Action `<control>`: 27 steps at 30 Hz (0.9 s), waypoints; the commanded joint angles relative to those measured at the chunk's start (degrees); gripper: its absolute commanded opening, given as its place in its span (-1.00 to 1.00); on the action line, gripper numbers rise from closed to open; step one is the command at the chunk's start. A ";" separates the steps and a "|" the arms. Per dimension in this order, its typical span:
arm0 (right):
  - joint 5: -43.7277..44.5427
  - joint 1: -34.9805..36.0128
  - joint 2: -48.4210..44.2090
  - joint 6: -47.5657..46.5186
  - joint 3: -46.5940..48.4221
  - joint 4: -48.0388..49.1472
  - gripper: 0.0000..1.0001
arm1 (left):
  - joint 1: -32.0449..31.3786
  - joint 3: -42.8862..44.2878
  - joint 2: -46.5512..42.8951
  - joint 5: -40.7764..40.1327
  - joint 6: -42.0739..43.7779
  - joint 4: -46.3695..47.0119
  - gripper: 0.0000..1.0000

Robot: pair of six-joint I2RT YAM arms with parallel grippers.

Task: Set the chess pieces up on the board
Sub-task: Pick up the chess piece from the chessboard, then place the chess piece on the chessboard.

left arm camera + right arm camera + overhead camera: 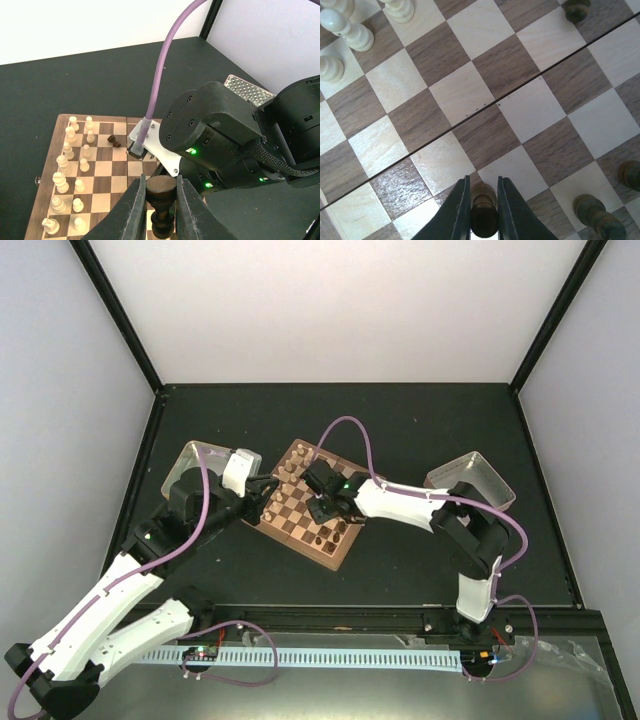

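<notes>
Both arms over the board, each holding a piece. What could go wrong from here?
1. The right wrist sits directly ahead of the left fingers gripping a tall dark piece: either advancing could collide.
2. The right fingers hold a round-headed dark piece near standing dark pieces: placing it could topple them.

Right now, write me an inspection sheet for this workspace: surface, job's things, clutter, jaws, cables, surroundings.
Surface: black table, with the board lying skewed near its middle.
Job's things: cream pieces stand in two rows along one edge; a few dark pieces stand at the opposite side.
Clutter: metal tray left of the board, another tray to its right.
Jaws: left jaws shut on a held dark piece; right jaws shut on a second dark piece over the board.
Cables: purple cable arcs over the board.
Surroundings: white walls, black frame posts; a perforated metal rail, wiring and clear plastic along the front edge.
</notes>
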 commanded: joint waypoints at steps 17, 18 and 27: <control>10.12 -11.75 -22.40 5.19 -12.48 6.05 -0.86 | 0.33 0.24 0.62 0.52 0.64 0.46 -0.80; 9.79 -13.73 -22.07 5.26 -12.97 5.82 -0.86 | 0.34 0.19 0.69 0.59 0.70 0.52 -0.80; 4.83 -18.80 -13.37 4.11 -10.57 5.62 -0.85 | 0.40 0.38 1.02 0.84 0.69 0.31 -0.80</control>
